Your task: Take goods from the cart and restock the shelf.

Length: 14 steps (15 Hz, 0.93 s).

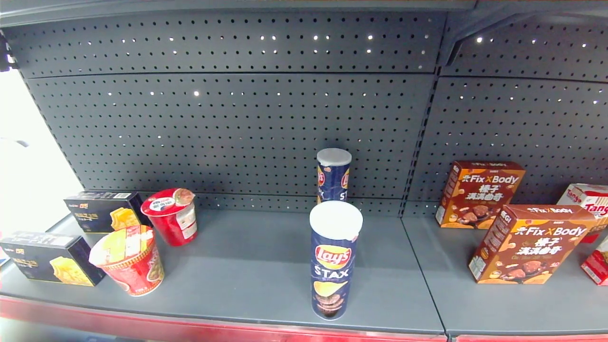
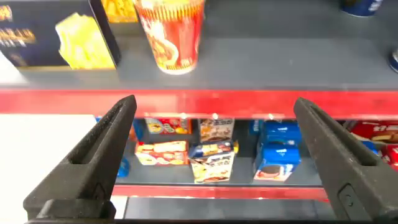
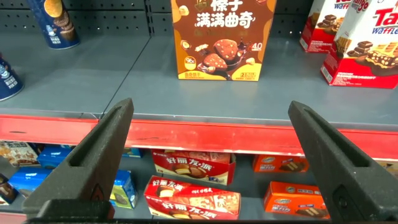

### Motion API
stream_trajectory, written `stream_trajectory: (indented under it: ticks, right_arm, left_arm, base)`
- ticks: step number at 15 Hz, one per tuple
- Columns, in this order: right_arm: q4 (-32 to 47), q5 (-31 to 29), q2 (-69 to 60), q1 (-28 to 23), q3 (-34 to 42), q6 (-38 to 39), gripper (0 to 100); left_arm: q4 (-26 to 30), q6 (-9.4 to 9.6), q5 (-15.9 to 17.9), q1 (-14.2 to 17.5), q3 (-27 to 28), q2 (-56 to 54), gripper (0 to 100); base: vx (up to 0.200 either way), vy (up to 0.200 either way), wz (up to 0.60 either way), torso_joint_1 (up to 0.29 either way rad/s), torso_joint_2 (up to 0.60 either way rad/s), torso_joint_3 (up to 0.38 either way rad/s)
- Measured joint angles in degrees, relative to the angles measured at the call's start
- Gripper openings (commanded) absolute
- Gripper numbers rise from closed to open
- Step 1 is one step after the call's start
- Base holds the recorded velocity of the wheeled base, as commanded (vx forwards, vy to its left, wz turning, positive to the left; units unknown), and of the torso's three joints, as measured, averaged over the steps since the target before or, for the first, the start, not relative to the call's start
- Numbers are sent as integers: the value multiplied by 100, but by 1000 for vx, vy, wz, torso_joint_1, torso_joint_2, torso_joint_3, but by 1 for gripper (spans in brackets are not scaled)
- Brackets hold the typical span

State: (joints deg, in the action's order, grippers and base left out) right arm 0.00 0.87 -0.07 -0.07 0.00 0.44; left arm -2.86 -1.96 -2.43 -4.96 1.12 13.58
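Both grippers are empty and held at the shelf's red front lip. The left gripper has its jaws spread wide below the front cup noodles, and the right gripper is equally spread below the nearer brown cookie box. On the shelf, two chip cans stand upright in file, the front chip can close to the edge and the rear chip can against the pegboard. Two cup noodles and two dark boxes sit to the left. With nothing in either gripper, the step in hand is probably fetching the next item from the cart. It should go on the bare stretch between the cup noodles and the cans. Bring it in low and level over the lip, well wide of the front can, which looks easy to tip.
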Motion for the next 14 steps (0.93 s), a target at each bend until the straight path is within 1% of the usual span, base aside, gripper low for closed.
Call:
stream_trajectory:
  ticks: [1, 3, 5, 9, 11, 14]
  right_arm:
    - [0, 0, 0, 0, 0, 0, 100]
    - [0, 0, 0, 0, 0, 0, 100]
    - [0, 0, 0, -4, 0, 0, 100]
    - [0, 0, 0, 0, 0, 2, 100]
    - [2, 0, 0, 0, 0, 0, 100]
    - [0, 0, 0, 0, 0, 0, 100]
  left_arm:
    - [18, 9, 18, 50, -49, -210, 100]
    - [289, 77, -28, 89, -99, -564, 100]
    - [282, 117, -2, 100, -105, -736, 100]
    - [286, 134, 24, 100, -112, -852, 100]
    - [282, 101, 0, 100, -112, -868, 100]
    - [282, 101, -4, 100, -112, -874, 100]
  base:
    - [0, 0, 0, 0, 0, 0]
    - [0, 0, 0, 0, 0, 0]
    - [0, 0, 0, 0, 0, 0]
    - [0, 0, 0, 0, 0, 0]
    - [0, 0, 0, 0, 0, 0]
    - [0, 0, 0, 0, 0, 0]
